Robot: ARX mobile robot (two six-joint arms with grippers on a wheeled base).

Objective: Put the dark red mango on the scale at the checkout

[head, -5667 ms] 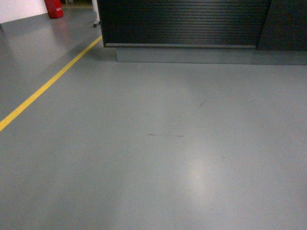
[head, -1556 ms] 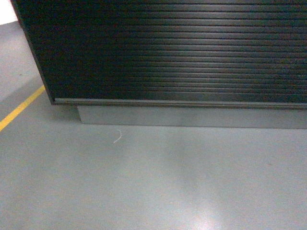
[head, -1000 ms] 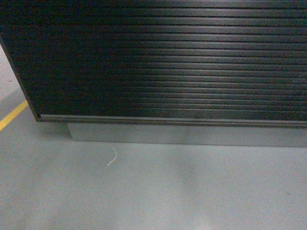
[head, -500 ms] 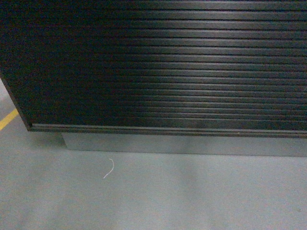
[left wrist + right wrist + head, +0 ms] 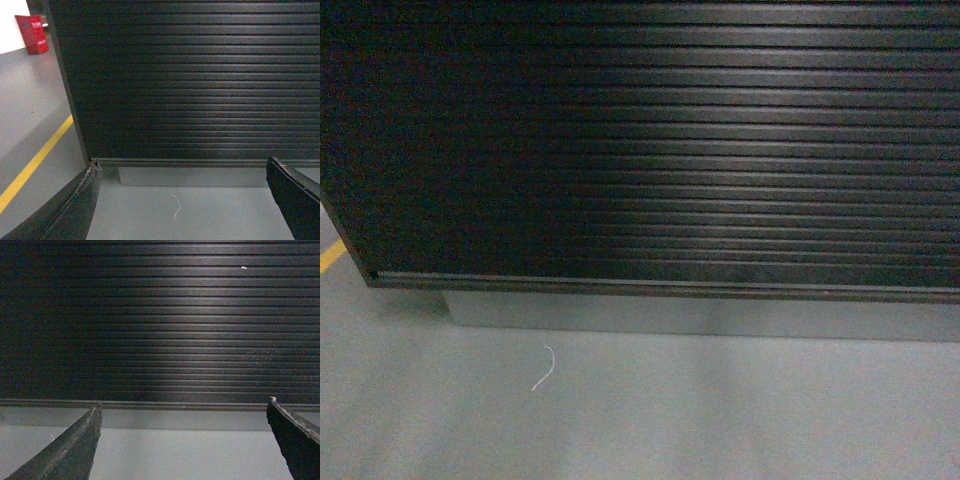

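Note:
The checkout (image 5: 660, 150) fills the head view as a dark counter front with horizontal ribbed slats; its top is out of view. The same slatted front (image 5: 190, 85) shows in the left wrist view and fills the right wrist view (image 5: 160, 320). The dark red mango and the scale are out of view. My left gripper (image 5: 182, 200) is open, its dark fingers wide apart over bare grey floor. In the right wrist view, my right gripper (image 5: 182, 440) also stands open with nothing between its fingers.
A grey plinth (image 5: 700, 318) runs under the counter front. A small white thread (image 5: 544, 367) lies on the grey floor. The counter's left corner (image 5: 70, 100) shows, with a yellow floor line (image 5: 35, 162) and a red box (image 5: 32, 33) beyond it.
The checkout front has grown larger and nearer in the head view. The floor thread and yellow line have slid down and left.

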